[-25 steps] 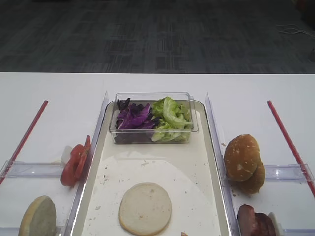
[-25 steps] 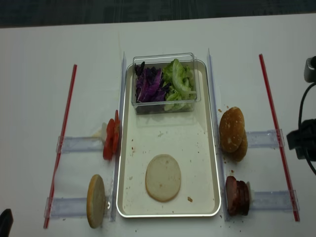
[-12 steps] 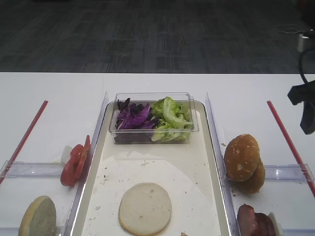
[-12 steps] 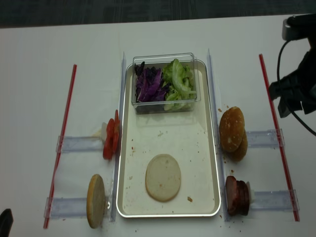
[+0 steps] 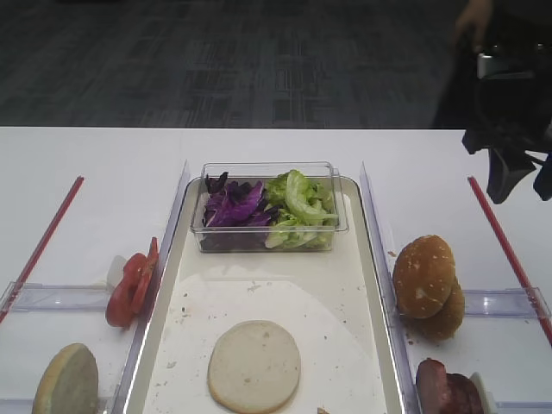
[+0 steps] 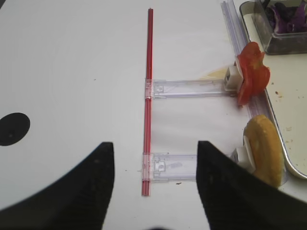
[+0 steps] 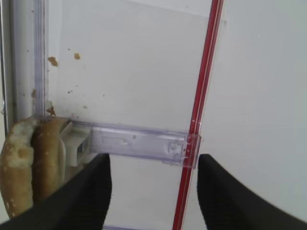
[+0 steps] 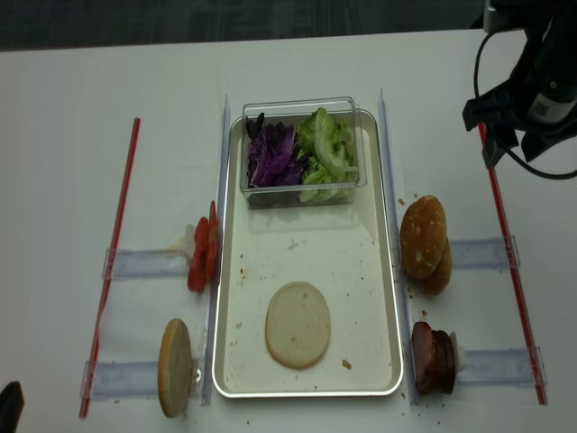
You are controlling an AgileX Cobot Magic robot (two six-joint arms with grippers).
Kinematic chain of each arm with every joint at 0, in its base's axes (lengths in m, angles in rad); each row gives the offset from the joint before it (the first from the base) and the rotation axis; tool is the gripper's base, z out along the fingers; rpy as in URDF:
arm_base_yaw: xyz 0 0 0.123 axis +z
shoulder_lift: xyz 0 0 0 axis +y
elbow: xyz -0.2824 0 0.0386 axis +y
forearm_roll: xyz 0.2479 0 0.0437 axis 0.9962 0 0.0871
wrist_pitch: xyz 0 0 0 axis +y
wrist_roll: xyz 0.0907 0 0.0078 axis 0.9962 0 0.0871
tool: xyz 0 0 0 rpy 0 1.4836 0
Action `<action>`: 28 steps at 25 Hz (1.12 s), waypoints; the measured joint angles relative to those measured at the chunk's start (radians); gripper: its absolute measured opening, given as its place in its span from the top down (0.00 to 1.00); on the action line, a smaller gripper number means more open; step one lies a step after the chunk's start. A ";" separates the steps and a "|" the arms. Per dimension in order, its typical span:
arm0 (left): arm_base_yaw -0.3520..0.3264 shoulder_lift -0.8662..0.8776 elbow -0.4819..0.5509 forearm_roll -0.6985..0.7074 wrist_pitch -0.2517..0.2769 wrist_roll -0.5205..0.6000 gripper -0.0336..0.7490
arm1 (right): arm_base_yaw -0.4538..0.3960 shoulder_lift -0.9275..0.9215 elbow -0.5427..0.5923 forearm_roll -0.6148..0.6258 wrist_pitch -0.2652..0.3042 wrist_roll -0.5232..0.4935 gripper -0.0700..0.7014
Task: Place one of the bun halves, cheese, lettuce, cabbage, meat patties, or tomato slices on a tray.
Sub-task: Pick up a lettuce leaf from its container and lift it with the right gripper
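Observation:
A pale bun half lies flat on the cream tray. At the tray's far end a clear box holds purple cabbage and green lettuce. Tomato slices and a bun half stand in holders on the left. Two bun halves and meat patties stand on the right. My right gripper hangs open and empty above the table's far right. My left gripper is open and empty. No cheese shows.
Red strips run along both outer sides, joined to clear plastic holders. Clear rails flank the tray. A dark round mark lies on the table at the left. Crumbs dot the tray liner.
My right arm has come in from the right edge and moved toward the far right of the table, jaws still open. The food and the left gripper have not moved.

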 joint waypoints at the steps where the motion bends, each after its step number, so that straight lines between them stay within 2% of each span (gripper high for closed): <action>1: 0.000 0.000 0.000 0.000 0.000 0.000 0.46 | 0.000 0.017 -0.022 0.002 0.003 0.000 0.38; 18: 0.000 0.000 0.000 0.000 0.000 0.000 0.46 | 0.000 0.301 -0.382 0.006 0.090 -0.002 0.38; 28: 0.000 0.000 0.000 0.000 0.000 0.000 0.46 | 0.000 0.379 -0.498 0.006 0.098 -0.002 0.38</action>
